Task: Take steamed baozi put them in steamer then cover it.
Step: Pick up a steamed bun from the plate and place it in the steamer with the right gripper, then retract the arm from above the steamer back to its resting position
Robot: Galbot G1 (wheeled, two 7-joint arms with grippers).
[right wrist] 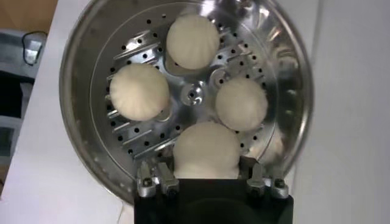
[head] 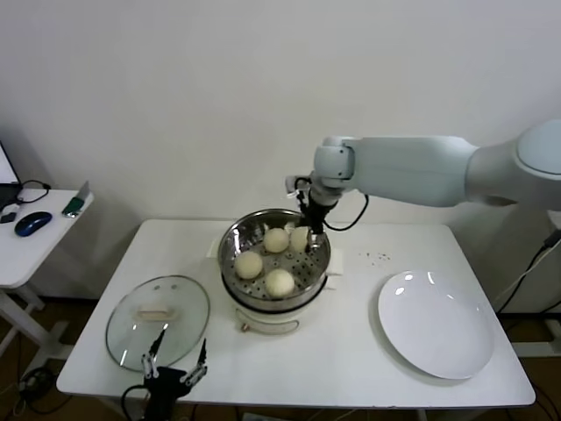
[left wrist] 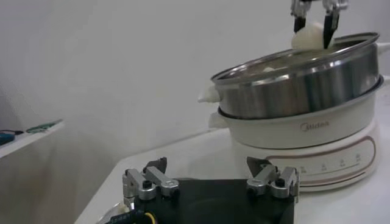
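Note:
The steamer [head: 233, 246] is a shiny perforated steel basket on a white pot body [left wrist: 304, 137] at mid-table. Three baozi lie on its floor [right wrist: 192, 41] [right wrist: 139, 91] [right wrist: 241, 103]. My right gripper [head: 311, 230] reaches down over the basket's far right side. It is shut on a fourth baozi [right wrist: 207, 149], one finger [right wrist: 247, 167] on each flank. The left wrist view shows this bun [left wrist: 308, 36] at about rim height. My left gripper [head: 175, 364] stands open with nothing in it at the table's front left edge, near the glass lid [head: 158, 320].
The glass lid with a pale handle lies flat on the table, left of the steamer. A flat white plate [head: 436, 324] sits at the right. A few dark crumbs [head: 379, 257] lie behind the plate. A side table [head: 26, 246] with a mouse stands at far left.

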